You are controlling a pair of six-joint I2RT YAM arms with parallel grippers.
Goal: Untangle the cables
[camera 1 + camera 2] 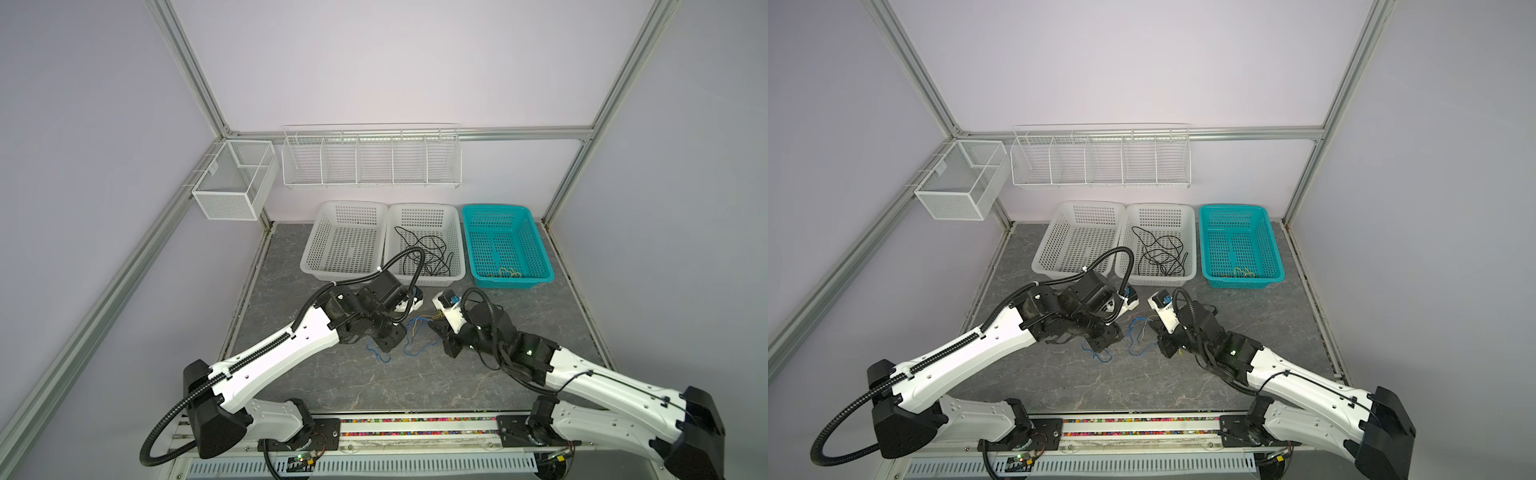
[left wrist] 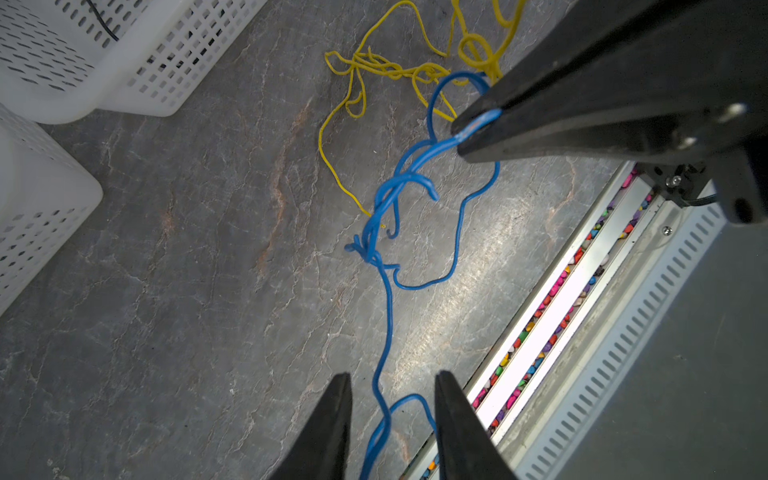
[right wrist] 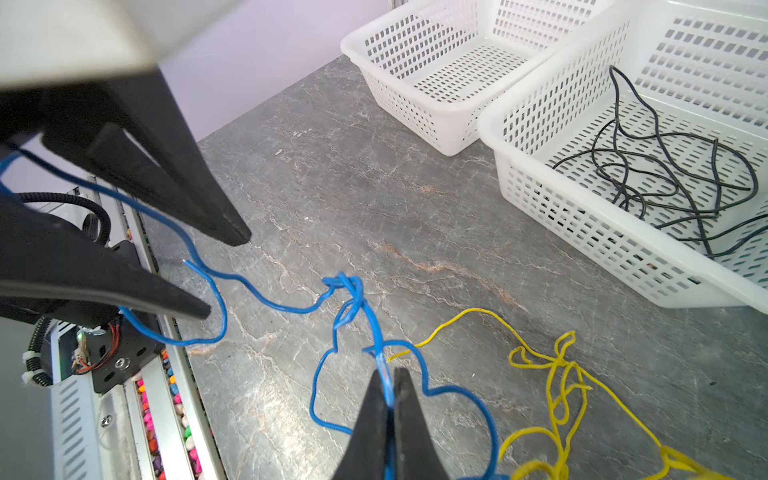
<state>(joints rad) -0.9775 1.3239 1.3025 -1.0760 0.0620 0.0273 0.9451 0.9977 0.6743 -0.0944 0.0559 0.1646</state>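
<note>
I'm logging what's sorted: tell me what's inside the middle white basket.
Black cable lies in the middle white basket in loose loops. In both top views the left arm's hose crosses its near left corner, hiding the floor there.

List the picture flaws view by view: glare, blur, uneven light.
Both top views: the lilac back wall is brightest at centre, dimming toward the corners. Left wrist view: glare whitens the grey marbled tabletop beside the thin blue cable. Right wrist view: the white housing nearest the lens is blurred; the cable is sharp.
</note>
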